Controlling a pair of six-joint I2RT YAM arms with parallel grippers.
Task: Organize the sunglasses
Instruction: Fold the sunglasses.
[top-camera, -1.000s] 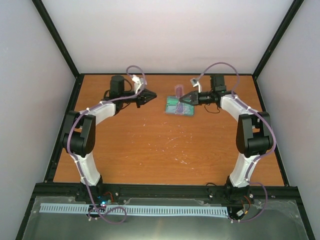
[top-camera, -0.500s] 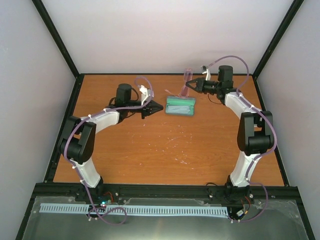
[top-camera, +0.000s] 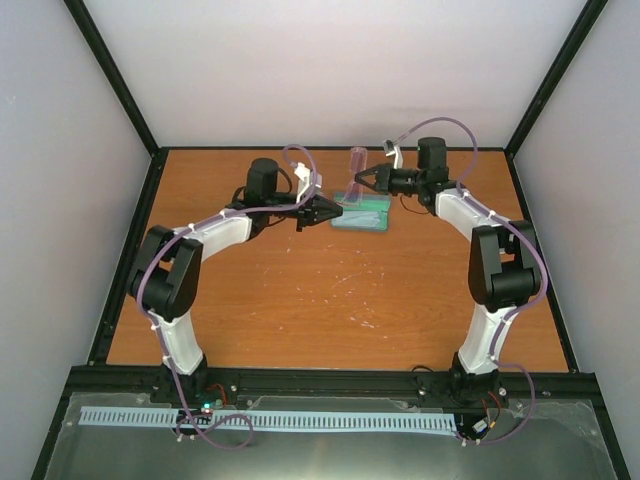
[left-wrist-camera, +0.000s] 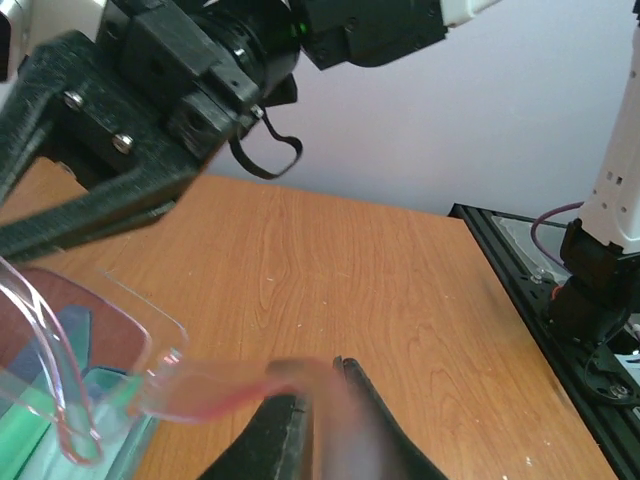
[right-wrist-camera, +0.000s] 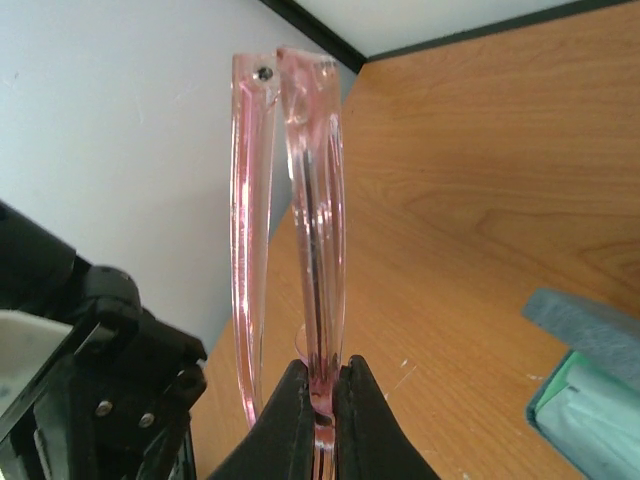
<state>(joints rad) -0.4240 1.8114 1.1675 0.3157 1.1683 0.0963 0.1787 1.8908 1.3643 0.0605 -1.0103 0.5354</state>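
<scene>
Close to the middle of the far edge of the orange-brown wooden counter (top-camera: 300, 290), held clear of the surface: the small sunglasses with a thin translucent pink frame (top-camera: 356, 162), standing on end. Close by toward the near edge, flat on the counter: an open grey-blue oblong case with a green lining (top-camera: 365, 214). Pinched at the lower end by the right claw (top-camera: 364, 183), fingers (right-wrist-camera: 285, 425) pressed together on the pink frame, with two pink strips of it rising side by side in the right wrist view. Extended from the left, at the case's left end: the left claw (top-camera: 333, 208). In the left wrist view, one slender pink arm running from the lens down to its blurred fingertips (left-wrist-camera: 275, 440). Cannot tell whether spread, pressed together, or pinching that arm.
</scene>
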